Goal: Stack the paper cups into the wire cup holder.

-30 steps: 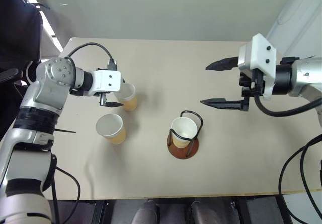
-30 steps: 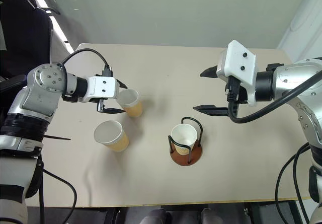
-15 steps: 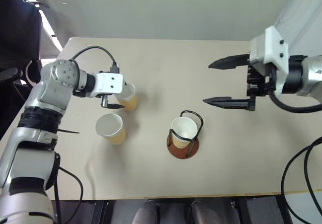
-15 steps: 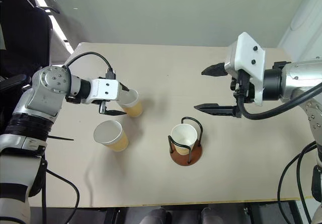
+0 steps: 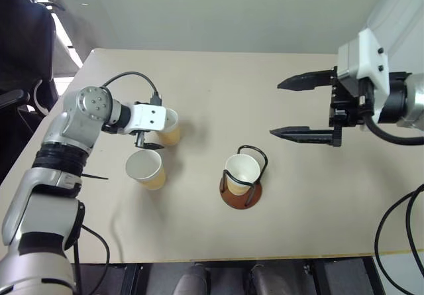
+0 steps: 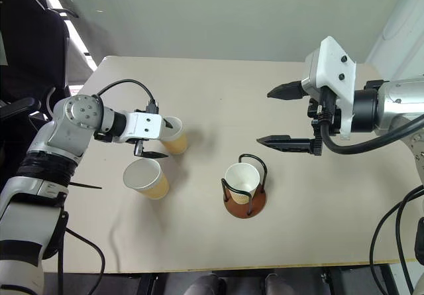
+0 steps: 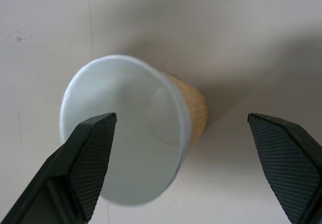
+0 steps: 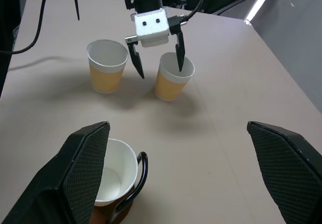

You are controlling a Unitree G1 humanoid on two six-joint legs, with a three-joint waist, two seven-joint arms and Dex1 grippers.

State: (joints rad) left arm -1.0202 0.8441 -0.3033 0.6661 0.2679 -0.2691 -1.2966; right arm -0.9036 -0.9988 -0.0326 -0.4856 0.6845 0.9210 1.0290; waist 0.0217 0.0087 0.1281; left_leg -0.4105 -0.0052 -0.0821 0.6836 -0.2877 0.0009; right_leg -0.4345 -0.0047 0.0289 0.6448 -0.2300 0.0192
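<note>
Beige desk (image 5: 218, 229), mostly bare. One cup (image 5: 242, 170) already sits in the wire holder (image 5: 240, 192) toward the near edge. Two cups remain near the left edge: my left gripper (image 8: 157, 61) straddles the farther cup's near wall, fingers apart, for pickup; nearer cup (image 5: 146, 169) just beside. Right gripper (image 5: 303, 107) open, raised clear; open room between.

The desk (image 5: 218, 83) has a smooth, matt beige top, like laminate. The paper cups (image 5: 146, 169) look matt, tan outside and plain white inside, with rolled rims. The wire cup holder (image 5: 240, 190) has thin black wire loops on a reddish-brown disc with a slight sheen. The fingers (image 7: 90, 153) are black with a fine cross-hatched texture on their pads.
</note>
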